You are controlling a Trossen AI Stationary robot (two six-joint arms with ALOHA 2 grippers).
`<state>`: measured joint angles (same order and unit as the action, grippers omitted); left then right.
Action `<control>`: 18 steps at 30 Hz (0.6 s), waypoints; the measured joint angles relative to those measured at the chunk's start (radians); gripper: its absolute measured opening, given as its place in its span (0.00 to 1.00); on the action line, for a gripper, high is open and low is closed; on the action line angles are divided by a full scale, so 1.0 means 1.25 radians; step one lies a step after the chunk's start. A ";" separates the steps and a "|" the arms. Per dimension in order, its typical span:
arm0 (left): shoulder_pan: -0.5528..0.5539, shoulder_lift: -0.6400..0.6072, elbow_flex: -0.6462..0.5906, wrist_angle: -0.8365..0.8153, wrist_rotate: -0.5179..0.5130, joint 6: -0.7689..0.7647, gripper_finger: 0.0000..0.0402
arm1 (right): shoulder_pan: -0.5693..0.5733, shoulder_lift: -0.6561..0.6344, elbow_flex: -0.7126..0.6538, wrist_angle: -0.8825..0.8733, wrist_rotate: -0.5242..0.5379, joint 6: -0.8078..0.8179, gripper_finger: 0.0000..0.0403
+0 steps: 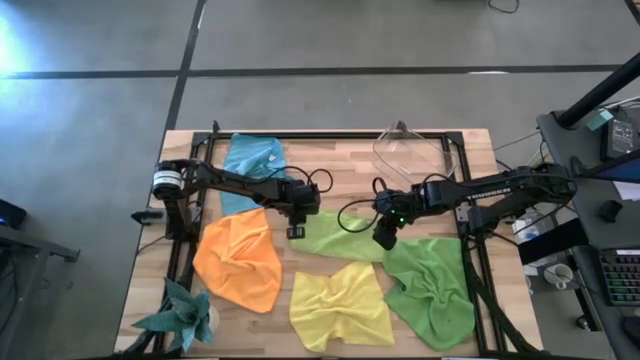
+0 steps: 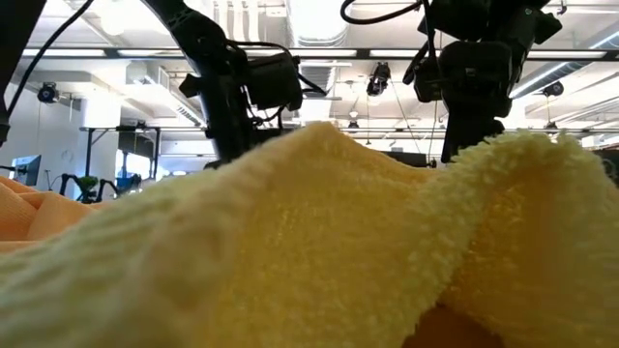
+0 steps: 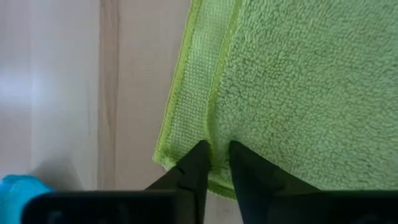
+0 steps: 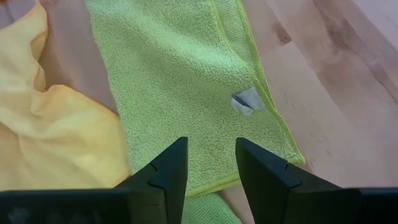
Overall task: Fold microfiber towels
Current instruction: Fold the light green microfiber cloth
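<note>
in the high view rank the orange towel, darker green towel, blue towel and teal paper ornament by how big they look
1. Orange towel and darker green towel: they look about alike, too close to rank.
2. Blue towel, though partly hidden under the left arm.
3. Teal paper ornament, the smallest.

Desk point(image 1: 340, 150): light wood planks, framed by dark rails. A clear plastic container point(image 1: 408, 150) stands at the far edge, right of centre. A teal spiky paper ornament point(image 1: 185, 315) sits at the near left corner. Grey floor point(image 1: 350, 40) lies beyond the desk. Right of the desk: a keyboard point(image 1: 618, 275) and a cup point(image 1: 560, 272) on a side surface.
</note>
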<state>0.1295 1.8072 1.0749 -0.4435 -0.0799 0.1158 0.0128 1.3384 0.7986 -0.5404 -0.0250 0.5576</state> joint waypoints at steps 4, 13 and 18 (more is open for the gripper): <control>0.000 -0.008 0.005 0.001 0.000 0.000 0.03 | 0.000 0.000 0.000 -0.001 0.000 0.000 0.33; 0.000 -0.020 0.006 -0.013 -0.015 -0.002 0.00 | 0.000 0.000 0.000 -0.001 0.000 0.000 0.33; 0.000 -0.050 0.006 -0.016 -0.026 -0.002 0.00 | 0.000 0.000 0.000 -0.001 0.000 0.003 0.32</control>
<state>0.1295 1.7447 1.0824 -0.4634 -0.1120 0.1127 0.0128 1.3384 0.7982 -0.5417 -0.0254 0.5618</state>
